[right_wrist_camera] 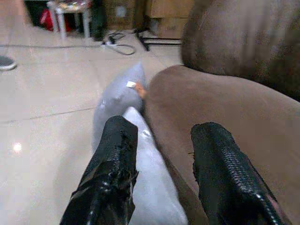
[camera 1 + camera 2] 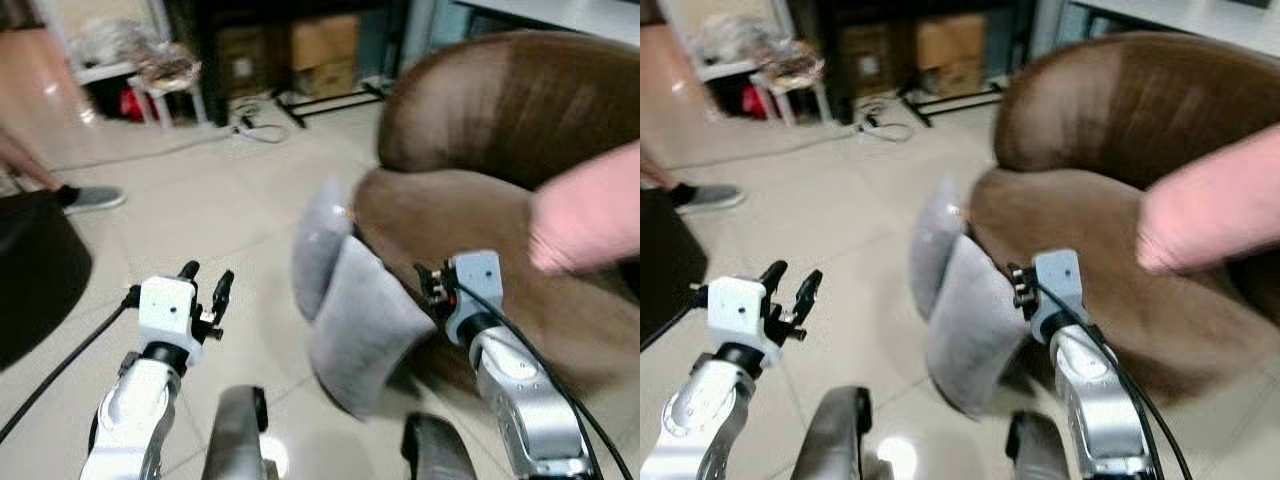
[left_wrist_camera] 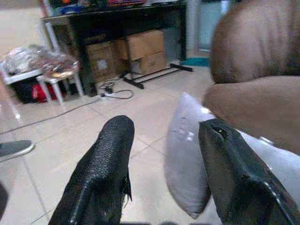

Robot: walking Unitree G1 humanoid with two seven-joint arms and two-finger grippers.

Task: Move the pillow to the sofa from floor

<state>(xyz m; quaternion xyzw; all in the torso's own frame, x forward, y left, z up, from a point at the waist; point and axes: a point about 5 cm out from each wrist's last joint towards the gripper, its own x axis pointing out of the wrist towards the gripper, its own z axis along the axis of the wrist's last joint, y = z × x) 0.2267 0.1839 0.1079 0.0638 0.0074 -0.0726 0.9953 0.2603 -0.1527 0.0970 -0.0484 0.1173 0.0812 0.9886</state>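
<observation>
Home living room: brown sofa (image 2: 500,150), tiled floor (image 2: 220,210), stored boxes (image 2: 322,48).

You have open floor (image 2: 230,230) left of the 2 pillows (image 2: 350,310); a pink cushion is over the sofa (image 2: 450,210) seat.

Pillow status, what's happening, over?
Left gripper and right gripper open, empty. Two grey pillows on the floor, leaning against the brown sofa. A pink cushion over the seat.

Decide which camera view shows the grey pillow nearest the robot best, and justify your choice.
The left eye view: the near pillow shows whole, leaning against the sofa on the floor. The right eye view matches it. Each wrist view shows part of it past its own black fingers.
</observation>
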